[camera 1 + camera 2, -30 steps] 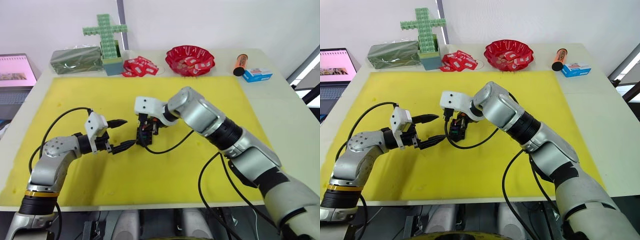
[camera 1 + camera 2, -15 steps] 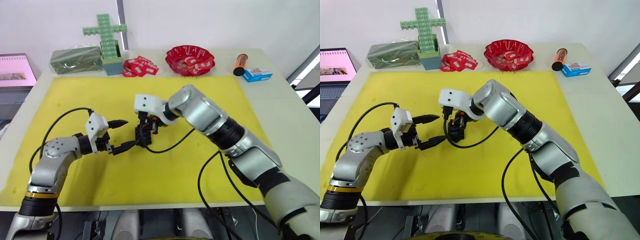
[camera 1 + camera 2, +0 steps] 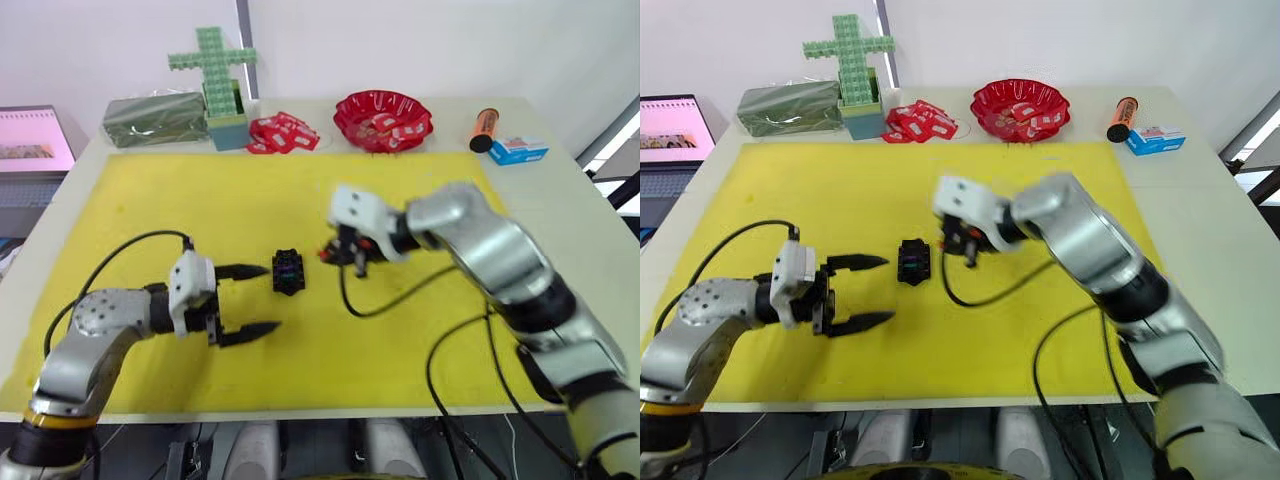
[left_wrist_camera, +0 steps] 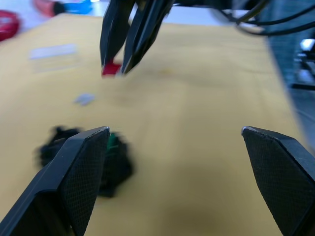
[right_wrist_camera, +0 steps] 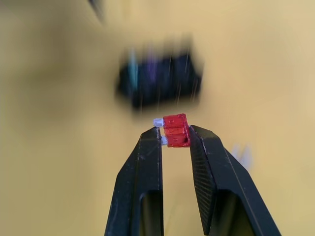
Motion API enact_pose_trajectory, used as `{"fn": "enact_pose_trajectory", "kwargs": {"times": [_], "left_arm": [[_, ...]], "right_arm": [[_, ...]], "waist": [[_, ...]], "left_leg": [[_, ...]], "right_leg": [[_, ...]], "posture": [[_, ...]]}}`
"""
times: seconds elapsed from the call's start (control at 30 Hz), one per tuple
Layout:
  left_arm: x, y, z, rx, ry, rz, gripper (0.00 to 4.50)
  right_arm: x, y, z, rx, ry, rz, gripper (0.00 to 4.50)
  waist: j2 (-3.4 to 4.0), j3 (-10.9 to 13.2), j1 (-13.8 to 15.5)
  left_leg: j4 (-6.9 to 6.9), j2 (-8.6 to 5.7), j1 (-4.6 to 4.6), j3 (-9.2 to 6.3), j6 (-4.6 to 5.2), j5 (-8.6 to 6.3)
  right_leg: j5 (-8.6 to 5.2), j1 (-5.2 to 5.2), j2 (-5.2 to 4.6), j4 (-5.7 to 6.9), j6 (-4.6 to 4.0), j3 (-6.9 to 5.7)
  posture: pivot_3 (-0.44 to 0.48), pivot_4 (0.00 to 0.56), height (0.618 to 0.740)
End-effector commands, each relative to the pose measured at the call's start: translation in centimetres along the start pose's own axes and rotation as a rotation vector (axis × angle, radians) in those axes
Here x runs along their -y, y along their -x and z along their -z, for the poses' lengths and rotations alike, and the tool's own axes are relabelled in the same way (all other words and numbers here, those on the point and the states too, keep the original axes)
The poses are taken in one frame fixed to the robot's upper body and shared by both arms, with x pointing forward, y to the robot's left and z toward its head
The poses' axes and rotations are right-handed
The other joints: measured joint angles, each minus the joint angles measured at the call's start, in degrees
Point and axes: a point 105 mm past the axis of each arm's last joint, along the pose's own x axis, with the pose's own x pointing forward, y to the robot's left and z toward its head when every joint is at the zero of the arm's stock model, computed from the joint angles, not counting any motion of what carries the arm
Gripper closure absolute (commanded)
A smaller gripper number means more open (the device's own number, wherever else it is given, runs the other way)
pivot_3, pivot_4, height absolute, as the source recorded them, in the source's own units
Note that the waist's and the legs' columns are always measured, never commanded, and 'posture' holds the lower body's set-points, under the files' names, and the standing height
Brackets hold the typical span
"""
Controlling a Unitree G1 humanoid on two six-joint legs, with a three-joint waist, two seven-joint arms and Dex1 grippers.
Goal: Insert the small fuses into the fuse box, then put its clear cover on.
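The black fuse box [image 3: 288,271] lies free on the yellow mat [image 3: 150,210], with a green and a purplish small fuse in its slots [image 5: 160,78]. My right gripper [image 5: 175,136] is shut on a red small fuse [image 5: 176,130], held just right of the box [image 3: 912,262] and above the mat. One pale small fuse [image 4: 84,99] lies loose on the mat near it. Farther off lies a faint pale rectangle, probably the clear cover [image 4: 51,51]. On the box's left, a little apart from it, my left gripper [image 3: 258,298] stands open and empty.
Along the table's far edge stand a green box [image 3: 152,118], a green block cross [image 3: 213,75], red-white packets [image 3: 280,133], a red bowl [image 3: 382,118], an orange tube [image 3: 482,128] and a blue box [image 3: 515,150]. A laptop [image 3: 35,140] sits off the left side.
My right gripper has drawn back from the fuse box to the right, the red fuse in its fingers. The left gripper has pulled away from the box toward the near edge.
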Motion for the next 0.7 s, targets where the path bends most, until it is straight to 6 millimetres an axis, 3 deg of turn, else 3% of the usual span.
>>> {"fn": "enact_pose_trajectory", "kwargs": {"times": [0.03, 0.2, 0.43, 0.47, 0.7], "left_arm": [[1.6, -0.6, -1.8, 0.062, -0.075, 0.071, 0.00], [2.0, -1.2, -1.0, 0.057, -0.080, 0.082, 0.00], [1.7, -1.3, -0.5, 0.058, -0.075, 0.079, 0.00], [1.7, -1.2, -0.4, 0.057, -0.074, 0.079, 0.00], [2.1, -0.8, -0.2, 0.057, -0.080, 0.080, 0.00]], "right_arm": [[-1.0, -0.3, 1.0, 0.012, 0.097, 0.049, 4.03], [-1.8, -1.6, 3.3, -0.001, 0.038, 0.093, 4.03], [-2.2, -1.9, 4.4, -0.003, -0.001, 0.109, 4.03], [-2.1, -1.6, 4.2, 0.011, -0.014, 0.107, 3.30], [-1.0, 1.6, 2.1, 0.144, -0.129, 0.070, 1.03]], "waist": [[-0.03, -0.02, -0.15], [-0.02, -0.02, -0.01], [-0.06, -0.04, 0.05], [-0.05, -0.04, 0.06], [-0.05, -0.03, 0.15]], "left_leg": [[0.02, 0.02, 0.00, 0.01, 0.00, 0.00], [0.05, 0.06, 0.07, 0.00, 0.01, 0.00], [0.08, 0.05, 0.07, -0.03, 0.01, 0.00], [0.07, 0.05, 0.07, -0.03, 0.01, 0.00], [0.08, 0.06, 0.06, -0.03, 0.01, 0.00]], "right_leg": [[0.00, 0.00, 0.02, -0.02, -0.01, 0.00], [-0.01, 0.04, 0.14, -0.01, -0.02, 0.00], [-0.02, 0.09, 0.16, -0.04, -0.02, -0.01], [-0.02, 0.09, 0.17, -0.04, -0.02, -0.01], [-0.02, 0.10, 0.15, -0.06, -0.02, -0.01]], "posture": [[0.000, 0.150, 0.740], [0.000, 0.150, 0.740], [0.000, 0.150, 0.740], [0.000, 0.150, 0.740], [0.000, 0.150, 0.740]]}}
